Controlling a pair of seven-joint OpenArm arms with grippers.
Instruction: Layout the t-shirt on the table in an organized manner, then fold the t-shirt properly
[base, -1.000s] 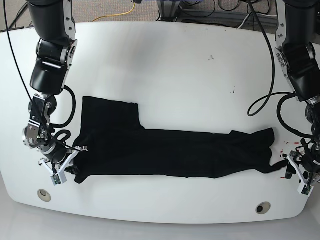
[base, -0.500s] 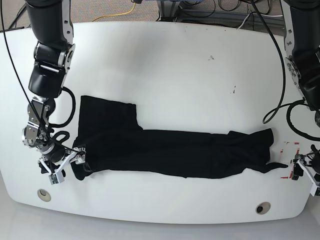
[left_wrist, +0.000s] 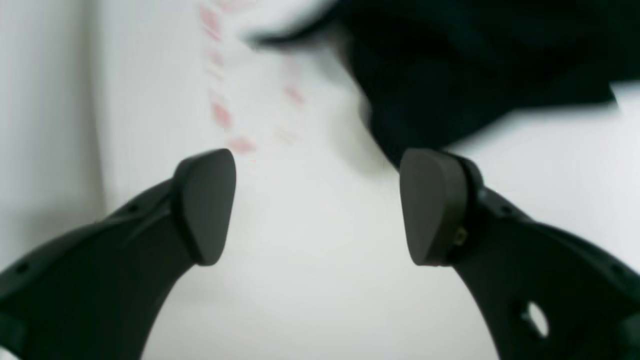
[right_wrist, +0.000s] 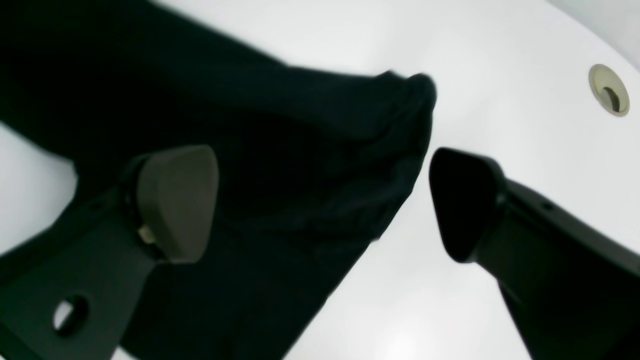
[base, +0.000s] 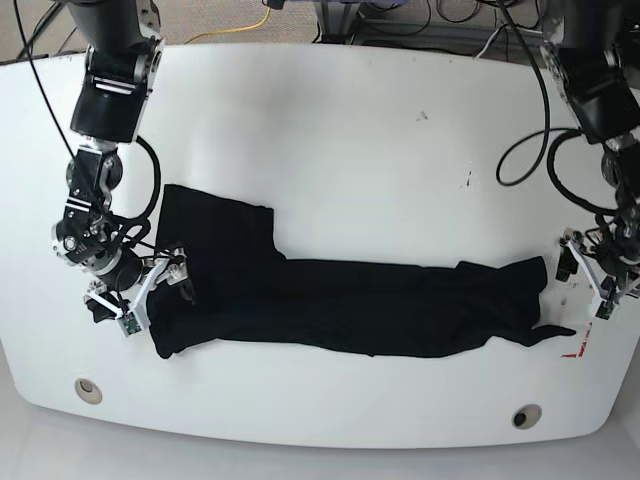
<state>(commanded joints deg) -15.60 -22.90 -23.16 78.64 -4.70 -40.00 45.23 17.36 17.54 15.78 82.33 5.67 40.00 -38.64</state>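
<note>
While no writing is legible, the t-shirt (base: 340, 300) lies stretched across the table (base: 330, 130) between the wide-spread, empty left hand (base: 592, 275) and right hand (base: 140, 292).

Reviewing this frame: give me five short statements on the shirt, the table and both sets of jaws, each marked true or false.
1. The t-shirt lies as a long band across the table. True.
2. The left gripper is clamped on fabric. False: its jaws stand open over bare tabletop, with the cloth beyond them.
3. The right gripper has open jaws over the shirt's corner. True.
4. The shirt hangs off the table's front edge. False: it lies wholly on the top.
5. A round grommet hole shows in the right wrist view. True.
</note>
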